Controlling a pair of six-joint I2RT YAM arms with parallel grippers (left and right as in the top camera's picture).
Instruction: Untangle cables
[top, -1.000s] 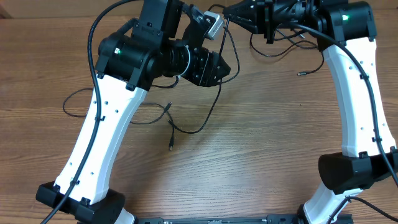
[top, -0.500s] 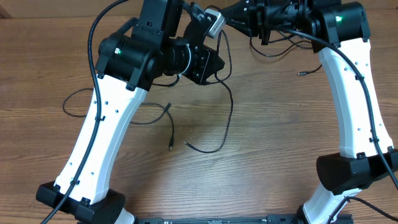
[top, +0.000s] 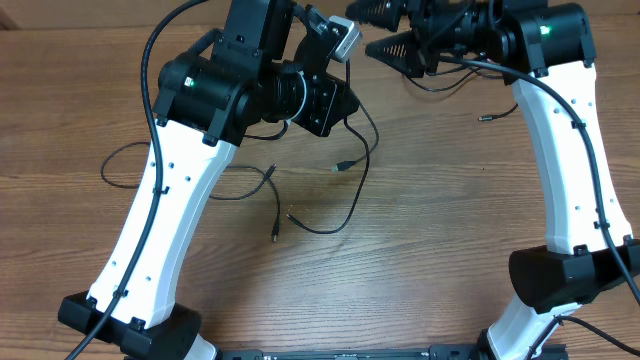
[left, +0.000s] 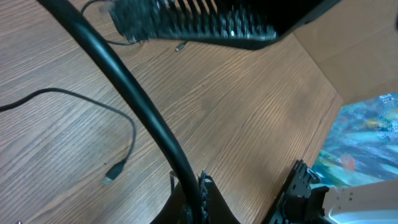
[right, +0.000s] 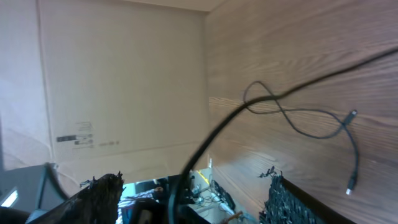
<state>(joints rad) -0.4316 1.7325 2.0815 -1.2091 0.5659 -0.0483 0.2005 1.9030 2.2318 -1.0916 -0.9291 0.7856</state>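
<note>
The overhead camera alone takes in the whole spread: the thin black flexible cables (top: 274, 232) lie as loose strands on the brown wood-grain desk (top: 430, 220). Some trail off to the outer side of the left claw (top: 348, 103), and a small tangle (top: 440, 85) with a short plug end (top: 483, 118) sits just below the right claw (top: 360, 28). From the left claw's tip one long black strand (top: 357, 190) hangs down, curves across the desk beneath that claw and ends in a small plug.

The left wrist camera shows what the overhead cannot. The left claw (left: 193, 190) has its fingers pressed together, pinching that strand (left: 134, 93), which climbs away from the tips looking thick and close. Beyond the tips a thinner cable with a flat plug (left: 112, 175) hangs above the desk, and a blue patterned sheet (left: 367, 137) shows past the desk edge.

The right wrist camera shows the right claw (right: 194, 183) spread wide and gripping nothing. A blurred black cord (right: 280, 94) passes through the gap between its fingers; I cannot tell whether it touches either one. Farther out from the tips a looped cable with two plug ends (right: 351, 115) rests on the desk, beside a beige cardboard wall (right: 124, 81).
</note>
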